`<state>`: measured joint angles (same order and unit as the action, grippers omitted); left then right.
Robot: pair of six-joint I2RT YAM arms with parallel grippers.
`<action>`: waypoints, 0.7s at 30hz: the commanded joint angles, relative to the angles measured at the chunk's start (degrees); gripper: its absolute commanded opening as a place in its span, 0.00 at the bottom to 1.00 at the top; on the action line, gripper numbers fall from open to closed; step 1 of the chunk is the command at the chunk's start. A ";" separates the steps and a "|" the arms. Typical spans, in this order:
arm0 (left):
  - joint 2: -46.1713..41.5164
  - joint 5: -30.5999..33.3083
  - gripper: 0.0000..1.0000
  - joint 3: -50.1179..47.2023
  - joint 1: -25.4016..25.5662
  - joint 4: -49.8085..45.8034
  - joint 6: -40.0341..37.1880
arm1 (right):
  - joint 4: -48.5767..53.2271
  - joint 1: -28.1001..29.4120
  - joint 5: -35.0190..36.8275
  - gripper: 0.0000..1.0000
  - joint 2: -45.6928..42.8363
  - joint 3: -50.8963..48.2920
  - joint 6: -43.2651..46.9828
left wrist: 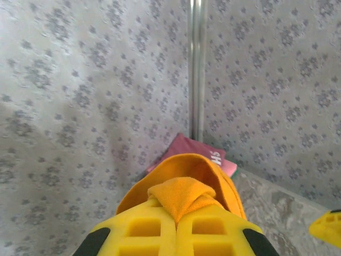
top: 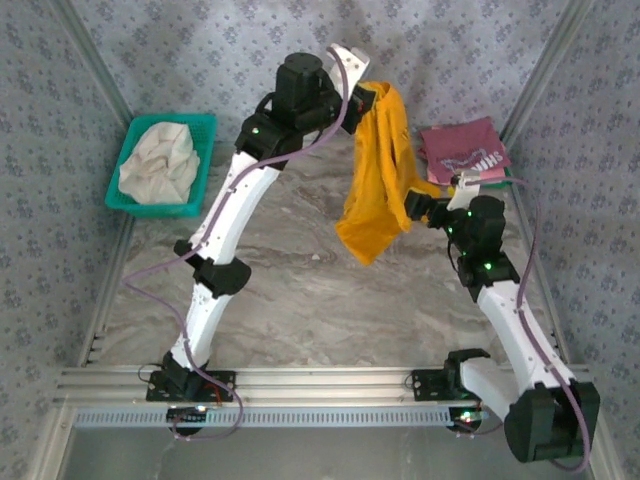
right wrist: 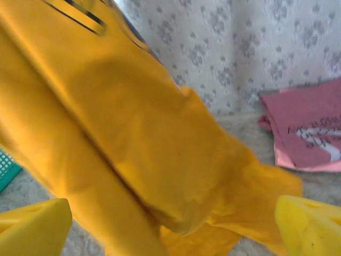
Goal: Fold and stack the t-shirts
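Top external view, left to right: a green basket [top: 172, 119] holding a white cloth [top: 160, 165] sits at the upper left, well apart from the work. At upper centre the left gripper [top: 368, 97] is clamped on a small bunch of the mustard-yellow shirt [top: 380, 180], which hangs in loose folds above the table [top: 300, 290]. Right of centre, the right gripper [top: 415, 208] stands wide open just beside the lower part of the hanging fabric, holding nothing. At the upper right the maroon shirt [top: 462, 150] lies folded on the pink shirt [right wrist: 306, 164]. Risks, as judged: the left hold takes only a pinch of cloth, so a quick move could pull it free and drop the shirt. The open fingers face several overlapping layers and could close on the wrong fold, giving a crooked fold. The hanging edge is near the finished stack and could drag across it.
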<state>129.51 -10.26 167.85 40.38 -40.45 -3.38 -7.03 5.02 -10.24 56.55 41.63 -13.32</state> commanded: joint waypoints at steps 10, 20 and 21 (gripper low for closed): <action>-0.01 19.43 0.16 -5.91 -11.89 -14.11 9.30 | 6.31 -13.36 -8.89 0.92 16.46 1.23 -14.15; -15.60 23.08 0.93 -45.83 -20.02 6.49 15.44 | 12.32 -13.84 -7.09 0.91 24.74 7.00 -14.60; -18.77 21.01 0.91 -51.51 -20.84 9.60 17.06 | 12.19 -13.88 -7.07 0.91 24.59 6.88 -14.71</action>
<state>122.45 13.96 123.13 20.21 -41.87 9.39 2.81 -8.49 -17.19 80.99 47.13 -26.65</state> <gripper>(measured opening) 0.918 0.912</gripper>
